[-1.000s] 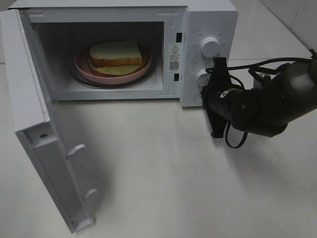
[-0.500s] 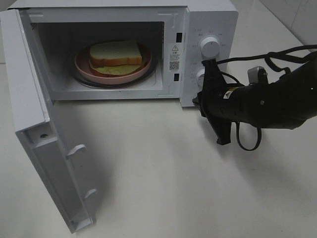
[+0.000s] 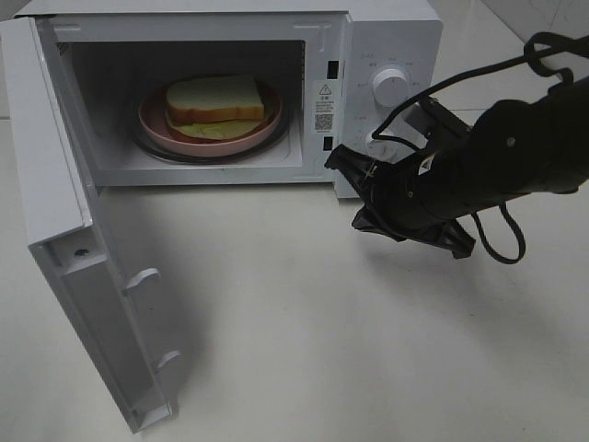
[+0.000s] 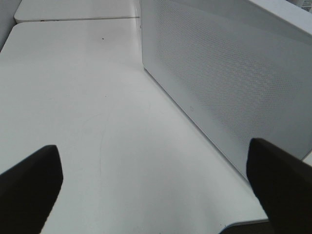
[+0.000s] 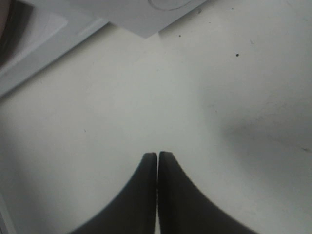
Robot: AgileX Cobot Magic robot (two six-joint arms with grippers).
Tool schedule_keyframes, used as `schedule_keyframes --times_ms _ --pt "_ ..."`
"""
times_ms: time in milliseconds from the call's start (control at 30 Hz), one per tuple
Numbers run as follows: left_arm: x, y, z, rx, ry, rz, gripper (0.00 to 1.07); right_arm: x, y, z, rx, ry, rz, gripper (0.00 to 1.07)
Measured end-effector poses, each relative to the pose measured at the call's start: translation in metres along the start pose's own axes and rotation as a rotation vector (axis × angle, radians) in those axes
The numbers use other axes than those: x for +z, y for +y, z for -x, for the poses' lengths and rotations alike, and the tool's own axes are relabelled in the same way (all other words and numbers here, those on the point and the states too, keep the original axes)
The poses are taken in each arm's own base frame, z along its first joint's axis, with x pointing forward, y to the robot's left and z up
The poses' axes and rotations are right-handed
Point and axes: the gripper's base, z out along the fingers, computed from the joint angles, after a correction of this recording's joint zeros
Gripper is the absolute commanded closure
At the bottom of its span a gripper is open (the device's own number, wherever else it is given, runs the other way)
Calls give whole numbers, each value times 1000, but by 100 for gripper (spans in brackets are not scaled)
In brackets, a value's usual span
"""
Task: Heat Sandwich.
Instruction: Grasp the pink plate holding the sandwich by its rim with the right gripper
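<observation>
The sandwich [image 3: 214, 99], pale bread with an orange-tan crust, lies on a round pink plate [image 3: 155, 122] inside the white microwave [image 3: 386, 37]. The microwave door [image 3: 69, 258] hangs wide open to the left. My right gripper [image 3: 355, 195] is shut and empty, hovering low over the table just in front of the control panel's lower corner. In the right wrist view its fingers [image 5: 146, 195] press together above bare table [image 5: 204, 87]. My left gripper [image 4: 156, 195] is open, its two dark fingertips [image 4: 29, 185] far apart beside the microwave's perforated door. It does not show in the high view.
Two round knobs [image 3: 391, 88] sit on the control panel, the lower one partly behind the right arm's cables [image 3: 502, 244]. White tabletop [image 3: 304, 350] stretches in front of the microwave and right of the door.
The right arm has pulled away from the lower knob, twisted round and dropped left toward the microwave's front lower corner. Its fingers stay shut. Sandwich and door are unmoved.
</observation>
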Motion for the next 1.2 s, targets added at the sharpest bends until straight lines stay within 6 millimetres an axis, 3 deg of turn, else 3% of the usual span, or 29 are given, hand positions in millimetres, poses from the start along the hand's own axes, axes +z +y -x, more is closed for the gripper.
schedule_keyframes --times_ms 67,233,367,567,667,967,1100,1200 --pt "0 0 0 0 0 0 9 -3 4 -1 -159 77 -28 102" --pt "0 0 0 0 0 0 9 -6 8 -2 -307 166 -49 101" --pt "0 0 0 0 0 0 9 -13 15 -2 -603 291 -42 100" --pt "0 0 0 0 0 0 9 -18 17 -3 -892 387 -5 99" --pt "0 0 0 0 0 0 9 -23 15 -7 -1153 482 42 99" --pt "0 0 0 0 0 0 9 -24 11 -7 -1590 535 126 95" --pt "0 0 0 0 0 0 9 -24 9 -6 -1770 543 152 88" --pt "0 0 0 0 0 0 9 -24 7 -4 -1861 552 145 69"
